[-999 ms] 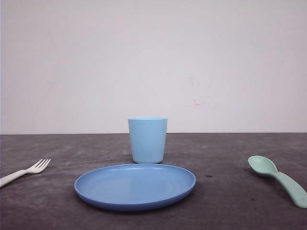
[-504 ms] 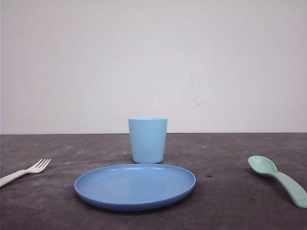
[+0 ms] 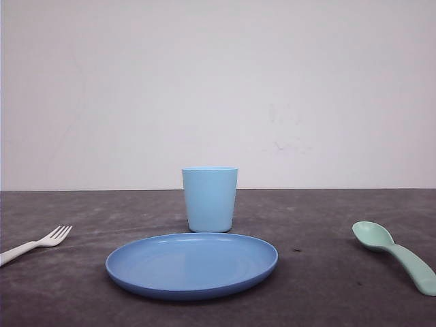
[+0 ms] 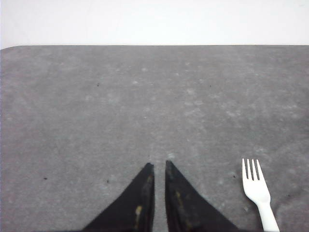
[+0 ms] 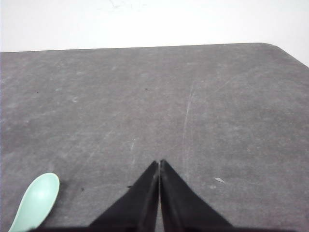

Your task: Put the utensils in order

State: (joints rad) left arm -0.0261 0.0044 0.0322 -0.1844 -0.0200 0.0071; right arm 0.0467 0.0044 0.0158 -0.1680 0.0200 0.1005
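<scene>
Front view: round blue plate [image 3: 191,264] at centre of the dark table [image 3: 320,286], light blue cup [image 3: 210,199] upright just behind it. White fork [image 3: 37,244] lies well to the plate's left, tines pointing toward the plate & away from me; mint-green spoon [image 3: 395,255] lies well to the plate's right, bowl end farther from me, handle toward the near edge. Neither utensil touches plate or cup.

Left wrist view: my left gripper [image 4: 157,169] over bare table, jaws nearly together w/ a thin slit between tips, gripping nothing; fork [image 4: 258,191] lies beside it, apart.

Right wrist view: my right gripper [image 5: 159,165], jaws pressed closed, empty; spoon bowl [image 5: 36,200] off to one side, apart.

Progress, as I judge it: nothing done yet. Both utensils sit at the table's flanks, untouched. Left to do: open, pick up fork & spoon, place each where it belongs; target spot can't be told from here.
</scene>
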